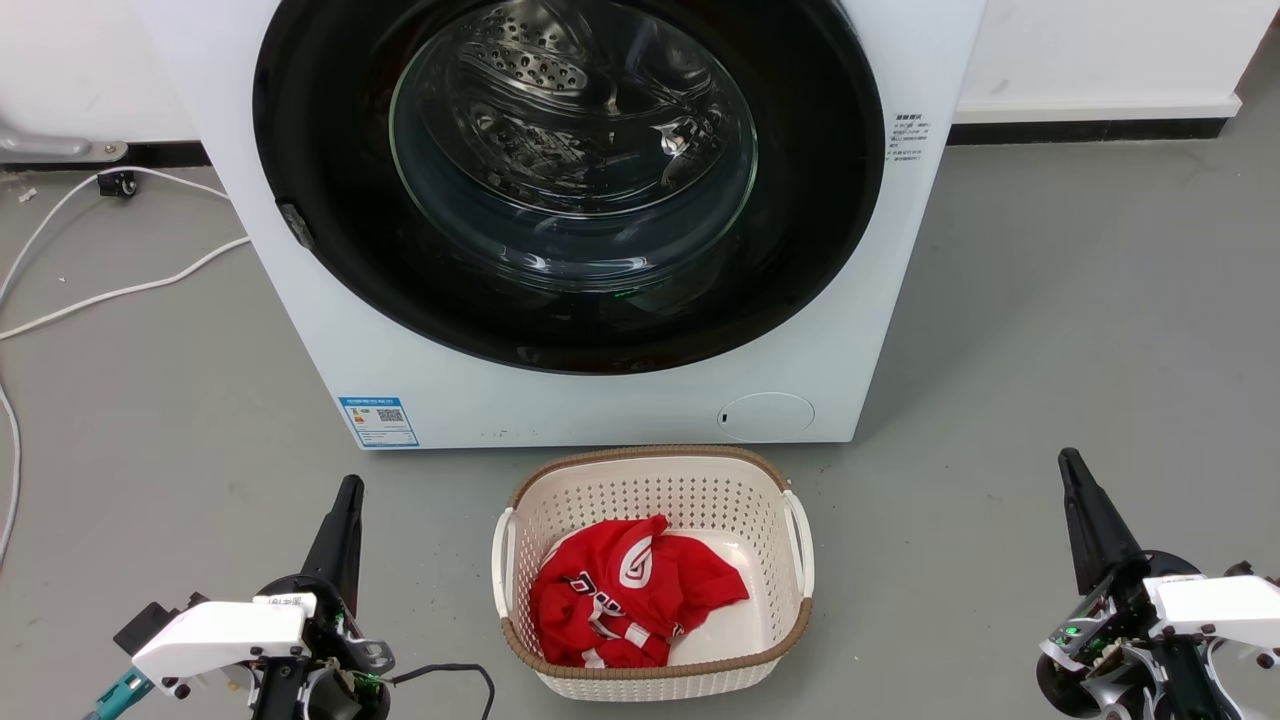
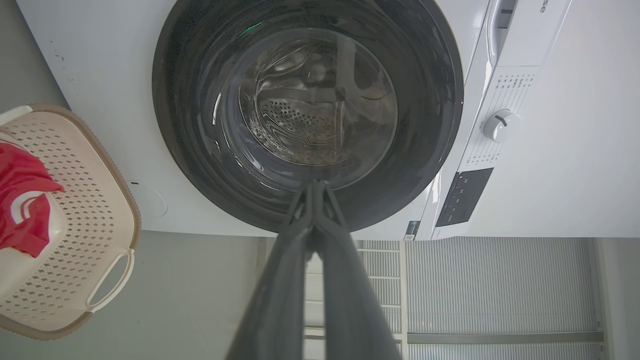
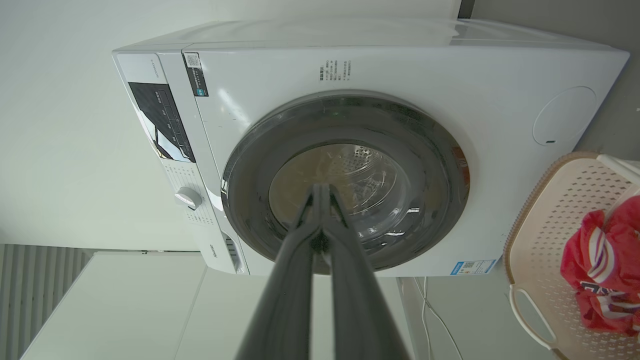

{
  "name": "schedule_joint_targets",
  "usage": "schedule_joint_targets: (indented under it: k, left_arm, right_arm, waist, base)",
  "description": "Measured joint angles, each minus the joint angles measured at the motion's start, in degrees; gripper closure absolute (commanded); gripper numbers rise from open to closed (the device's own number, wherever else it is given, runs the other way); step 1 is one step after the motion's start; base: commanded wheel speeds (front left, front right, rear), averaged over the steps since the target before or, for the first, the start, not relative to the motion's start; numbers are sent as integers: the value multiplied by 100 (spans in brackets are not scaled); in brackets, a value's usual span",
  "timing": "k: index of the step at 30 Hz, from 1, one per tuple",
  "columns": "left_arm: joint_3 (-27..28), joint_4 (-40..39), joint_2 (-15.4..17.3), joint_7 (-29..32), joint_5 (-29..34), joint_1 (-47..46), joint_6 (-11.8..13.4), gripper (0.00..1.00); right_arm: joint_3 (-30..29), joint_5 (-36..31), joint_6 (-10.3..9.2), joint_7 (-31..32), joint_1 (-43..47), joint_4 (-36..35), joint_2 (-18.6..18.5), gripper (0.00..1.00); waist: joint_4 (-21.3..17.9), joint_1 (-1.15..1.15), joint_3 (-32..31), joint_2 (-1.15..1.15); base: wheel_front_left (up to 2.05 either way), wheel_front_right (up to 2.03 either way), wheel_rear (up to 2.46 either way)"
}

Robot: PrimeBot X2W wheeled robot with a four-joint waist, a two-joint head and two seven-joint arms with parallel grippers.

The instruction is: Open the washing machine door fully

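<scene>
Left gripper (image 1: 347, 492) at 7 o'clock and right gripper (image 1: 1071, 468) at 5 o'clock, fingers pressed together, grasping nothing, well apart from the washing machine door (image 1: 570, 180), which lies shut against the washing machine (image 1: 600, 410) at 12 o'clock; basket (image 1: 655, 458) with red garment (image 1: 630, 590) at 6 o'clock.
</scene>
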Motion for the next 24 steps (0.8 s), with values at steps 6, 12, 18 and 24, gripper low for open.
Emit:
schedule_joint_targets:
  k: [6,12,18,24]
  left_arm:
    - [5,0,-4,1,21,0,0,100]
    - [10,0,-7,18,32,-1,0,100]
    - [13,0,-10,18,33,-1,0,100]
    - [16,1,-13,19,33,-1,0,100]
  right_arm:
    - [-8,-8,0,2,-1,1,4,100]
    - [-15,-8,0,21,-1,1,9,100]
    - [-23,-24,0,26,-1,2,13,100]
    - [-32,-25,0,27,-2,2,18,100]
  waist:
    - [0,0,0,0]
    - [0,0,0,0]
    - [0,0,0,0]
    - [0,0,0,0]
  base:
    - [0,0,0]
    - [0,0,0]
    - [0,0,0]
    - [0,0,0]
